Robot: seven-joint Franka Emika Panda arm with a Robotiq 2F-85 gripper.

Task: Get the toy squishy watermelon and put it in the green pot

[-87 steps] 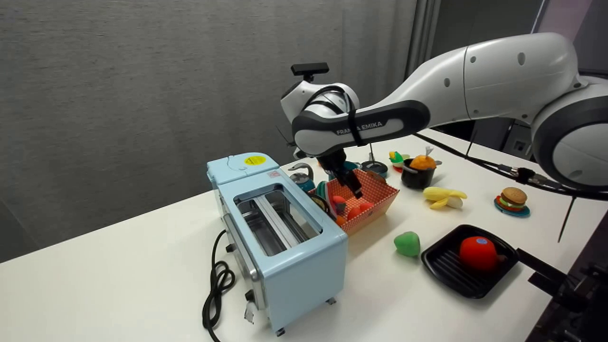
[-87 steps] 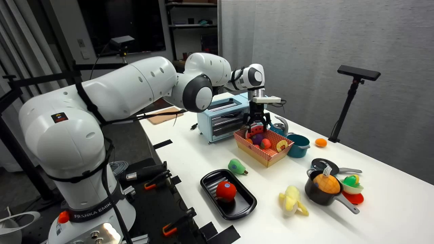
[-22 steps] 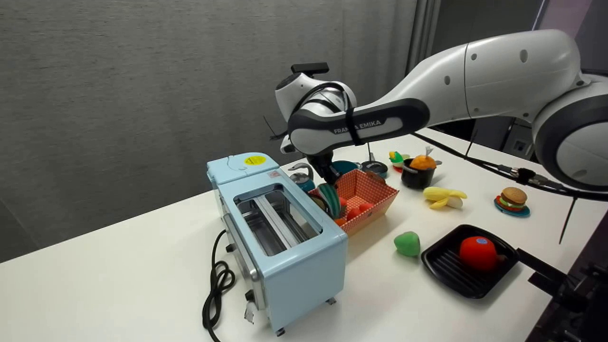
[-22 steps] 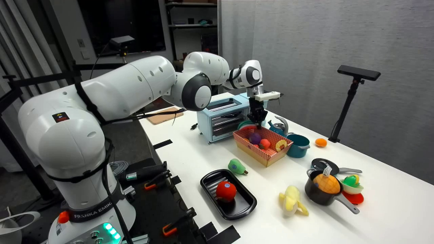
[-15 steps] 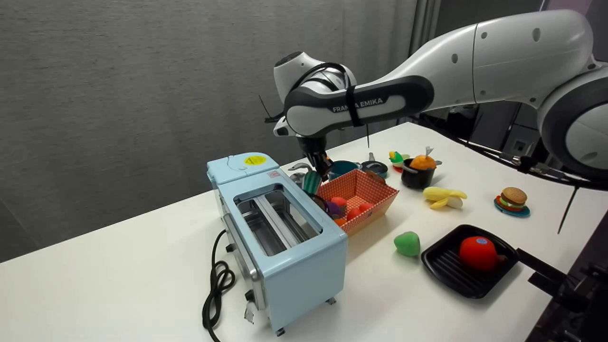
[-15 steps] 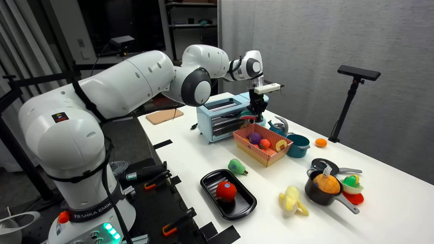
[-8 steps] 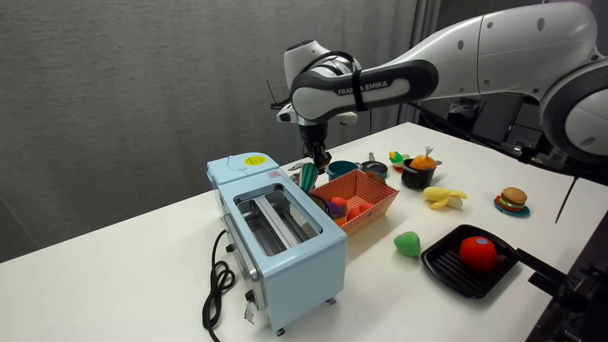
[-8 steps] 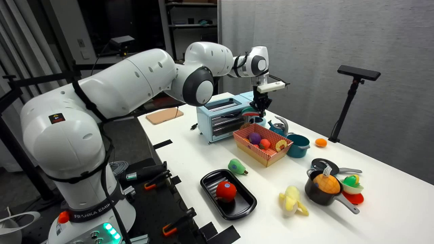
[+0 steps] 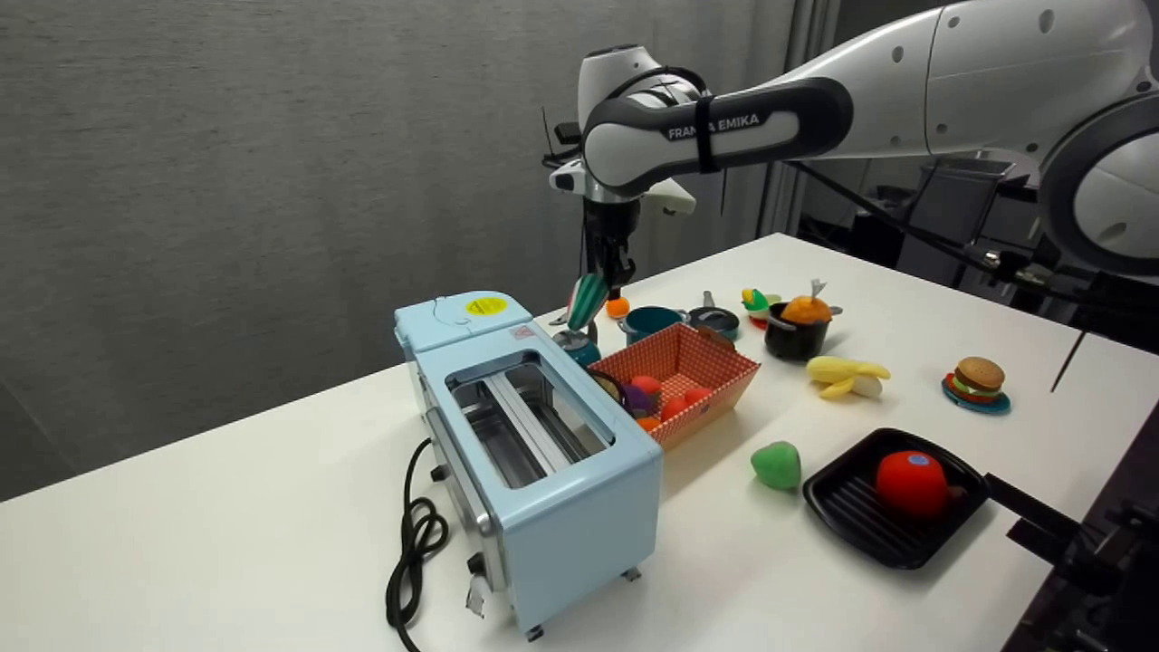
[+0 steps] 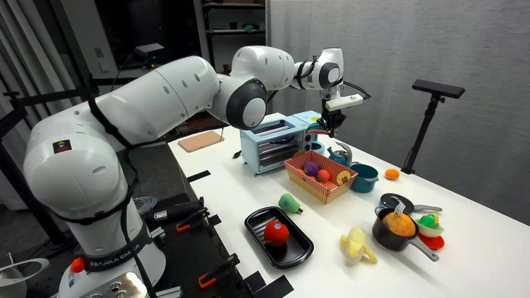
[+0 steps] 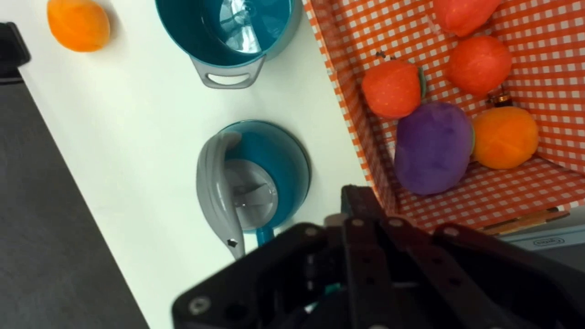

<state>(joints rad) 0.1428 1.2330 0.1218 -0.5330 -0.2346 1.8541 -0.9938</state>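
ok so the gripper (image 10: 331, 130) is clamped on the toy watermelon slice (image 9: 589, 302), which hangs tilted in the air near the toaster oven (image 9: 579, 516), up off the table (image 10: 323, 225). Blue-green pot (image 10: 362, 185) stands on the table w/ the red-checked basket (image 10: 304, 183) right beside it, can't tell if they touch, and the kettle (image 11: 288, 164) nearby, so it's kinda tight in there. Basket has red, orange & purple toy produce (image 11: 433, 148) in it btw. Orange toy fruit (image 11: 78, 25) lies on the pot's other side, nearer the table edge. Re: edges, wrist view has that edge running diagonally down the left w/ dark grey past it; pot + kettle sit b/w edge and basket. More open tabletop b/w the basket, the grill pan (image 10: 295, 249) and the peeled banana (image 10: 356, 244). View diffs: wrist cam looks down into the pot, shiny bottom showing, but the gripper hides most of what it's holding, just a bit of green peeking thru. Both exterior views show the slice way better. Toy burger (image 9: 979, 378) only shows in an exterior view, beyond the grill pan.
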